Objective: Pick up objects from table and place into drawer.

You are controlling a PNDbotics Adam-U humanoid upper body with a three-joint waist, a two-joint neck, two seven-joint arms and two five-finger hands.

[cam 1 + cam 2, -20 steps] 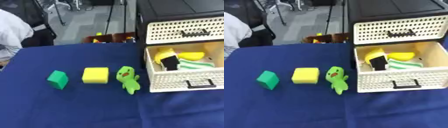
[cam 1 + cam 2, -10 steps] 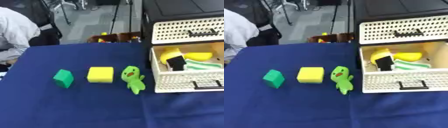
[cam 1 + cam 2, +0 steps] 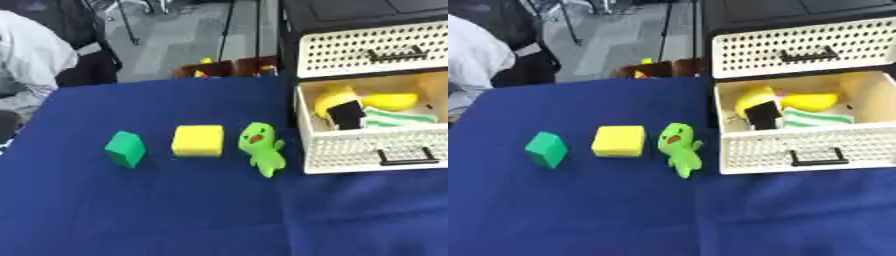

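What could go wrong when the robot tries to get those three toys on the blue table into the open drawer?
The open drawer already holds yellow and striped things, so space looks tight; a toy might land on top and perhaps stop it closing. The green figure lies close to the drawer front, so a reaching hand could bump the drawer. The green block and yellow block sit near each other; grabbing one might knock the other.

Three toys [image 3: 679, 148] beside open drawer [image 3: 807, 150]
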